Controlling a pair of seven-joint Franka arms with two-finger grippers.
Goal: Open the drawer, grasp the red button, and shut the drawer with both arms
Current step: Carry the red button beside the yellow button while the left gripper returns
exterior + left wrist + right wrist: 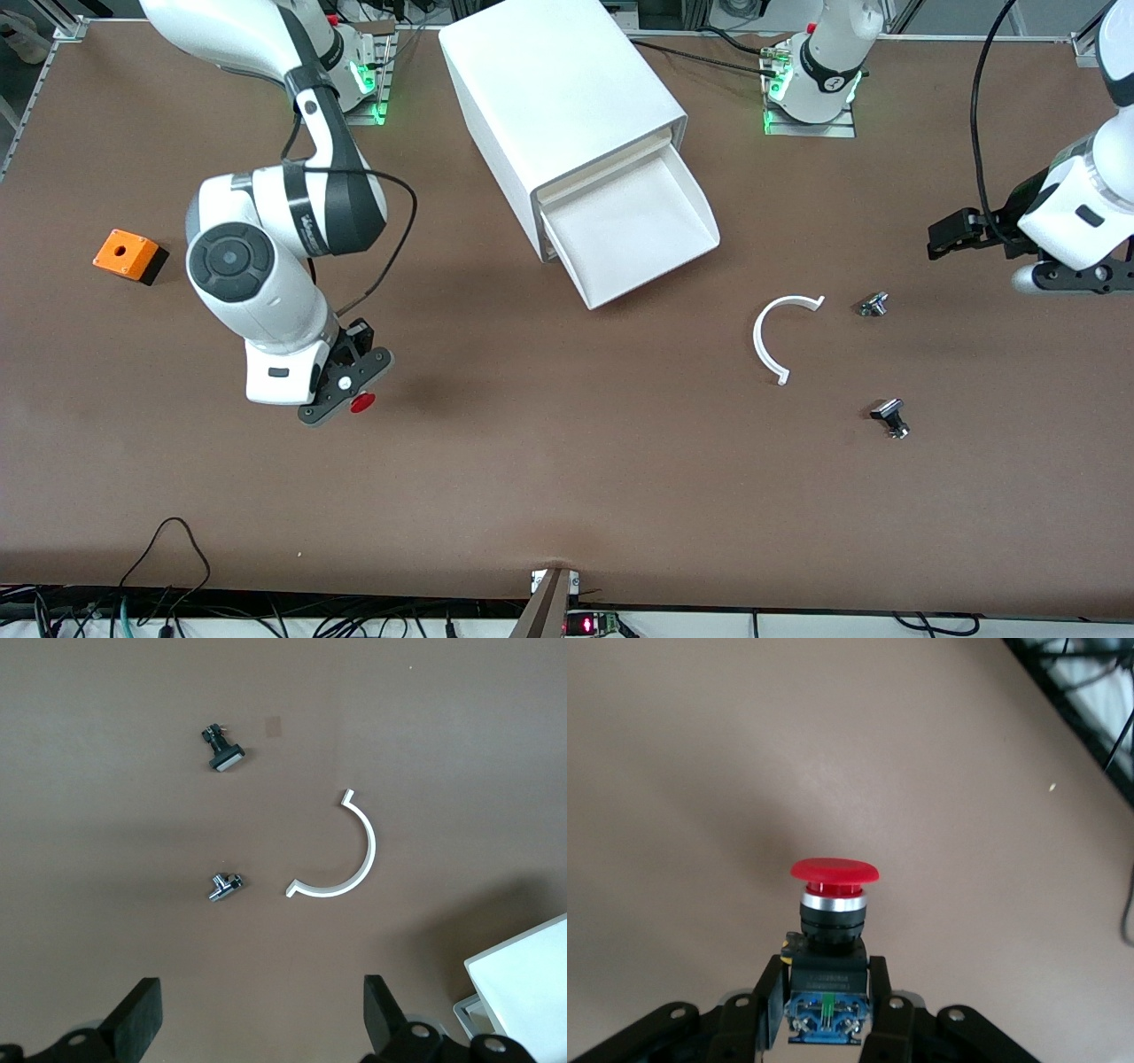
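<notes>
Front view: right gripper (353, 387) is up over bare desk (567, 496) toward the right arm's end, pinching the button (361, 403), red cap poking out past the fingers. Cabinet (558, 106) sits mid-desk, its bottom drawer (633, 232) pulled out toward the camera. Orange box (130, 255) sits near the right arm's end. Left gripper (961, 237) hangs over the left arm's end of the desk, waiting. A white curved strip (772, 337) and two small metal parts (873, 305) (891, 417) lie nearer the camera than the drawer, toward that end. Left wrist view: left gripper (261, 1019) fingers spread, holding nothing; curved strip (350, 859) and both metal parts (224, 753) (225, 887) on desk below, drawer corner (523, 979) at edge. Right wrist view: right gripper (826, 1014) fingers clamped on the button (833, 930) body, red cap pointing away from the wrist, over plain desk (744, 771).
</notes>
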